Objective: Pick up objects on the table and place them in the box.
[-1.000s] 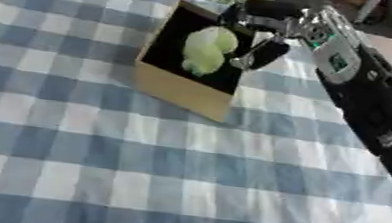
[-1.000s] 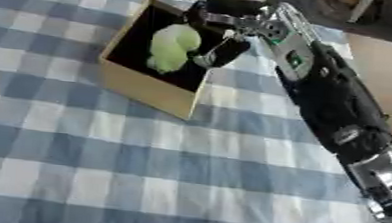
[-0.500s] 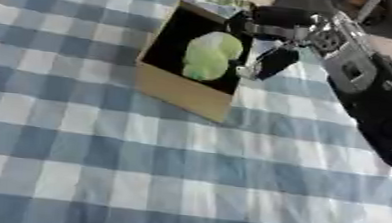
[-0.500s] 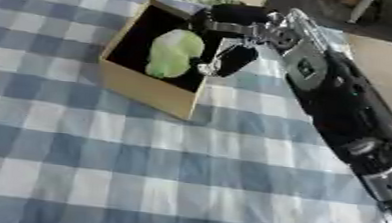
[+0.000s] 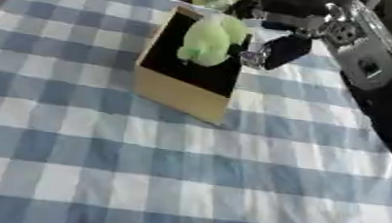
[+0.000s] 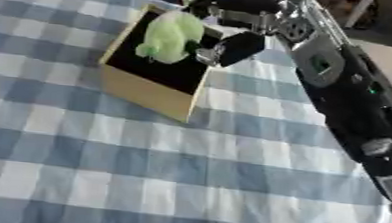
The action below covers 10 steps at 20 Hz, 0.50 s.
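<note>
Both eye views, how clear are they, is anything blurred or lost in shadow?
Left eye view: soft all over; the right hand is smeared, its fingers hard to separate; the pale green object lacks detail. Right eye view: the same softness; the box interior reads as flat black, the tablecloth checks have fuzzy edges. Lighting is even, with no glare in either view.

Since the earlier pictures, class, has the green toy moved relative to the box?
Yes: the green toy is now higher, at the rim of the box.
</note>
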### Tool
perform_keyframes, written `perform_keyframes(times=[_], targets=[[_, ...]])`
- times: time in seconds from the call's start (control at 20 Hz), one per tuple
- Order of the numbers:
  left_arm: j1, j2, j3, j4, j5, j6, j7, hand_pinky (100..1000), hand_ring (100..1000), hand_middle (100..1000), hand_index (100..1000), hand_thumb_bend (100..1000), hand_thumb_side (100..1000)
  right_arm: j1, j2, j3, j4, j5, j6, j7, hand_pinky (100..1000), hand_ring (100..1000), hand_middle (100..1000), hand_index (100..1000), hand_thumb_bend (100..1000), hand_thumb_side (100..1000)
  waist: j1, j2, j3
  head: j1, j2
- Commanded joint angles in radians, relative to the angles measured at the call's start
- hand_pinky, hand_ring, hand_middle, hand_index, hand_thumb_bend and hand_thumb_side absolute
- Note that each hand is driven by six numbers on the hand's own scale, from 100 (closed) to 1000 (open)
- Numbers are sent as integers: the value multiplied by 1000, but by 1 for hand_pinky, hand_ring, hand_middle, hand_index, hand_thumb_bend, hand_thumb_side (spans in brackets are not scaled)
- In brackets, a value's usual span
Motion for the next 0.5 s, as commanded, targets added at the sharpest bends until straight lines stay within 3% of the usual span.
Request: perform_keyframes(times=[0.05, 0.1, 0.15, 0.2, 0.25, 0.35, 0.5], targets=[[-8, 2, -2, -15, -2, -1, -6, 399, 730, 797, 641, 100, 729, -16, -38, -8, -5, 22, -2, -12, 827, 830, 735, 944, 130, 491, 11, -21, -1, -2, -2], [-8, 2, -2, -15, -2, -1, -6, 399, 731, 798, 641, 100, 729, -18, -35, -6, 5, 28, -1, -12, 825, 827, 733, 944, 133, 366, 10, -21, 0, -3, -2], [-8, 2, -2, -15, -2, -1, -7, 399, 731, 798, 640, 100, 728, -19, -32, -5, 17, 31, 2, -12, 823, 825, 732, 944, 123, 328, 9, -21, 0, -4, -1], [-8, 2, -2, -15, -2, -1, -7, 399, 731, 798, 641, 100, 726, -21, -29, -3, 29, 30, 5, -11, 822, 823, 735, 945, 112, 148, 8, -20, 1, -5, -1], [-9, 2, -3, -15, -2, -1, -8, 399, 731, 798, 640, 100, 725, -23, -25, -1, 40, 27, 8, -7, 819, 821, 733, 942, 113, 100, 7, -20, 2, -5, 0], [-9, 2, -3, -15, -2, -1, -9, 399, 732, 798, 640, 100, 723, -26, -19, -1, 54, 12, 17, -3, 812, 810, 723, 934, 155, 100, 5, -18, 5, -4, 0], [-10, 1, -3, -15, -2, -1, -11, 398, 732, 799, 640, 100, 724, -30, -12, 1, 63, -8, 31, -3, 805, 802, 716, 930, 115, 100, 3, -17, 7, -4, -1]])
